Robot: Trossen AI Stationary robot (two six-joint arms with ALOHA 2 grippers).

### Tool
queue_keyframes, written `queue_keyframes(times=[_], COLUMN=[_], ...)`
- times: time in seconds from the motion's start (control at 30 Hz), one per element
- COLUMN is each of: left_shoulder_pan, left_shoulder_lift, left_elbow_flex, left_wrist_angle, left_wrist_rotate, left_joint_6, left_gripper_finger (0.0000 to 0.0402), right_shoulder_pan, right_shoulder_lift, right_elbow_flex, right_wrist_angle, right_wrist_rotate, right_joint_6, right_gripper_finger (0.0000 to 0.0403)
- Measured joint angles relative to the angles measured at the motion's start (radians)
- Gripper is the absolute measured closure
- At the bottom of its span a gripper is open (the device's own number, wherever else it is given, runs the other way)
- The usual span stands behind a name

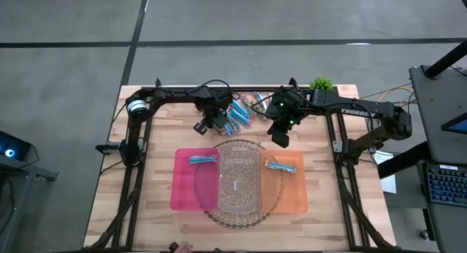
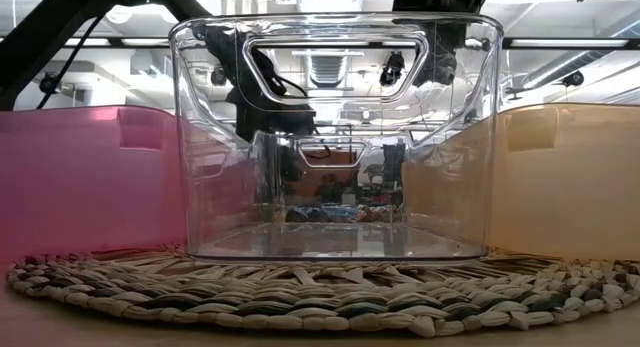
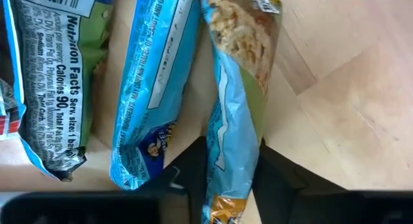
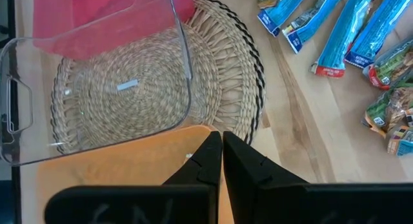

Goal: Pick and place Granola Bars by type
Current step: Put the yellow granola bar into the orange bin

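The left gripper [image 3: 229, 179] was closing around a blue granola bar [image 3: 235, 101] in the pile of bars [image 1: 244, 113] at the table's [image 1: 328, 202] far edge (another blue bar [image 3: 151, 88] lay just beside it). The right gripper [image 4: 222, 161], fingers pressed together and empty, hovered just behind the orange bin [image 1: 292, 191]. One blue bar lay in the pink bin [image 1: 182, 191], another in the orange; the clear bin [image 1: 239, 176] sat between them on a woven mat [image 1: 271, 202]

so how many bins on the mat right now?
3: pink bin on the left, clear bin in the middle, orange bin on the right, side by side across the round woven mat. None looks hidden.
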Motion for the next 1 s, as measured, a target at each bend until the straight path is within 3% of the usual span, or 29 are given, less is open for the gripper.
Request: queue_keyframes(times=[0.3,0.53,1.0], left_shoulder_pan=[-0.008,-0.012,-0.043], left_shoulder_lift=[-0.004,-0.017,-0.024], left_elbow_flex=[0.022,0.089,0.371], left_wrist_angle=[-0.062,-0.100,-0.327], left_wrist_rotate=[-0.008,-0.070,-0.114], left_joint_6=[-0.024,-0.058,-0.227], left_gripper_finger=[0.0342,0.0342,0.0355], right_shoulder_pan=[0.000,0.000,0.001], right_shoulder_lift=[0.000,0.000,-0.012], right_elbow_flex=[0.000,0.000,0.013], right_wrist_angle=[0.002,0.003,0.002], right_wrist_rotate=[0.000,0.001,0.001], right_joint_6=[-0.012,-0.021,-0.046], right_gripper_finger=[0.0394,0.0394,0.0394])
